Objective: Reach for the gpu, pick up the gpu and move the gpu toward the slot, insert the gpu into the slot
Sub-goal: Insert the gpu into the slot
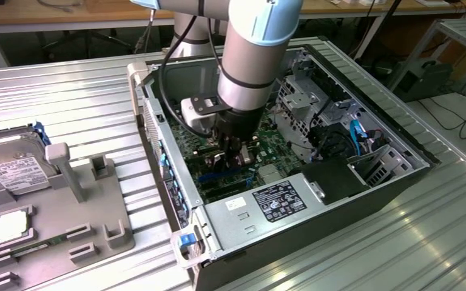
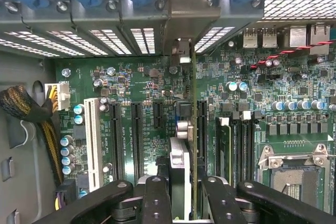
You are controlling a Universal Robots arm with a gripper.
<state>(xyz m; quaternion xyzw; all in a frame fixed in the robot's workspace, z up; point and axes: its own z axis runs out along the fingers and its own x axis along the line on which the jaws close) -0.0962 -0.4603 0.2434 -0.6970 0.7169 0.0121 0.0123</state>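
Gripper [image 2: 187, 205] low inside the open computer case [image 1: 405, 159], jaws pinched on the gpu [image 2: 178, 163]. Card stands on edge between the fingers [image 2: 157, 203], running straight out from them over the green motherboard [image 2: 142, 82]. Its lower edge lies along the black slot [image 2: 202, 121]; cannot tell whether it is seated.

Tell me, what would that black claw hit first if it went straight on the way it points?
Probably the green motherboard, by its long black slot; the thin dark card that the black gripper holds would touch first. Depth is unclear.
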